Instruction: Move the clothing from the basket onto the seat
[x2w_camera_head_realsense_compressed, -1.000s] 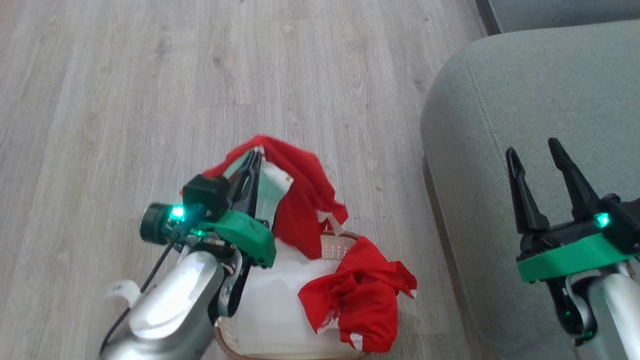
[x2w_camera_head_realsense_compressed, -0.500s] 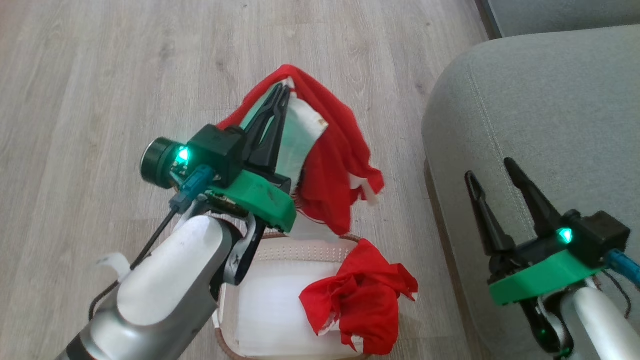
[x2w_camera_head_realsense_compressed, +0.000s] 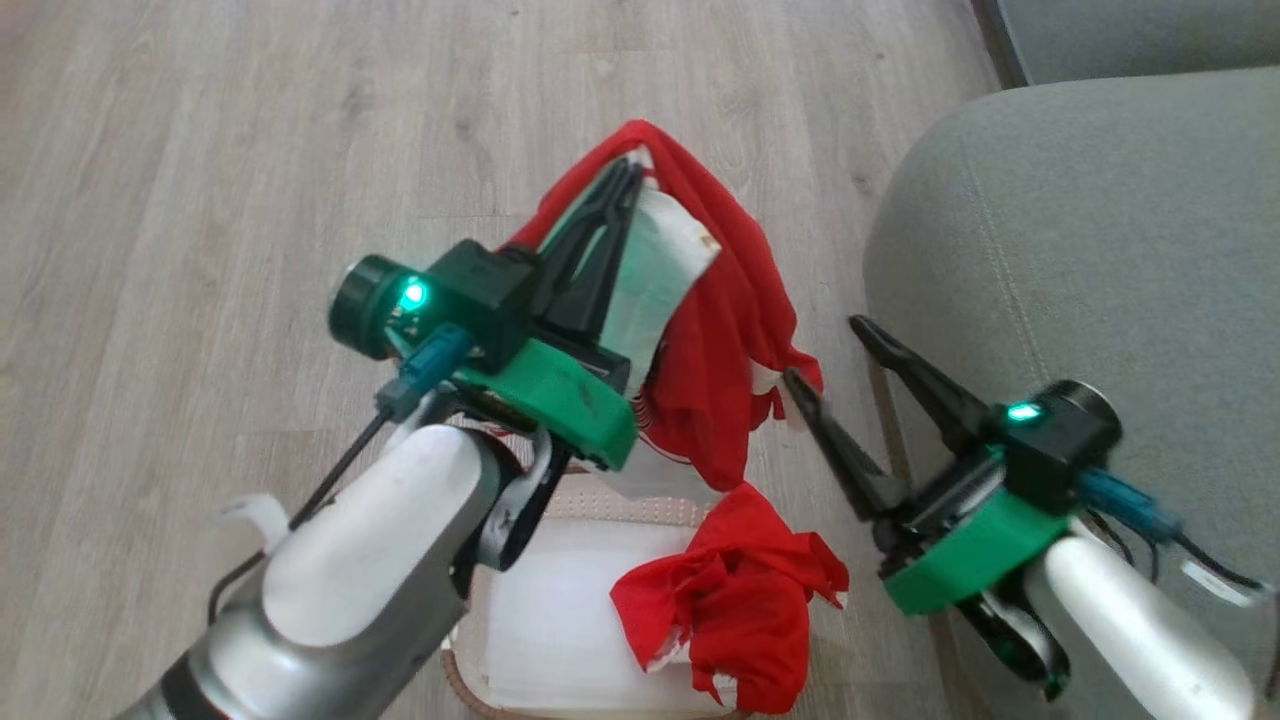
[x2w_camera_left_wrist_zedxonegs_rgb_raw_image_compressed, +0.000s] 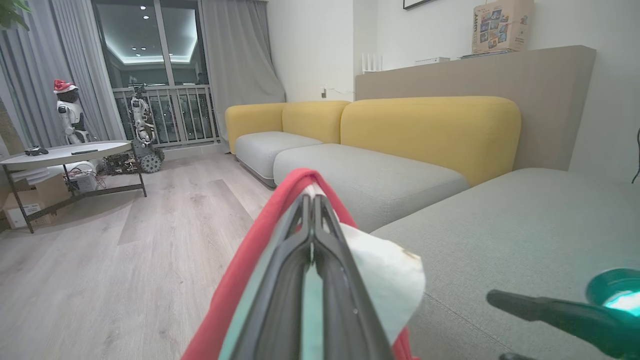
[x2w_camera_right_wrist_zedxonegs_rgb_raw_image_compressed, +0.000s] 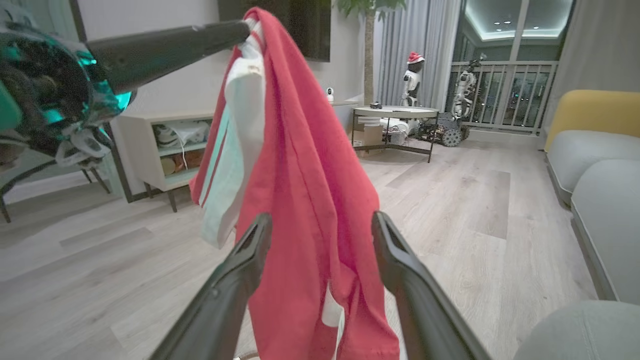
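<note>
Head view: the left tool (x2w_camera_head_realsense_compressed: 632, 168), clamped on the bright red white-trimmed jersey (x2w_camera_head_realsense_compressed: 722, 340), has hoisted it clear of the cream perforated plastic basket (x2w_camera_head_realsense_compressed: 610, 507), ready for carrying, as the wide-open right tool (x2w_camera_head_realsense_compressed: 822, 350) closes in.

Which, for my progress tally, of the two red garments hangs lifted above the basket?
The white-panelled garment, pinched in the left gripper above the basket; the other red garment lies crumpled in it.

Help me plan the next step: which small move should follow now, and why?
Probably ease the right gripper forward and close it on the hanging red garment. The left gripper is shut on the garment's top edge, the cloth dangles above the basket, and in the right wrist view the open jaws frame it.
</note>
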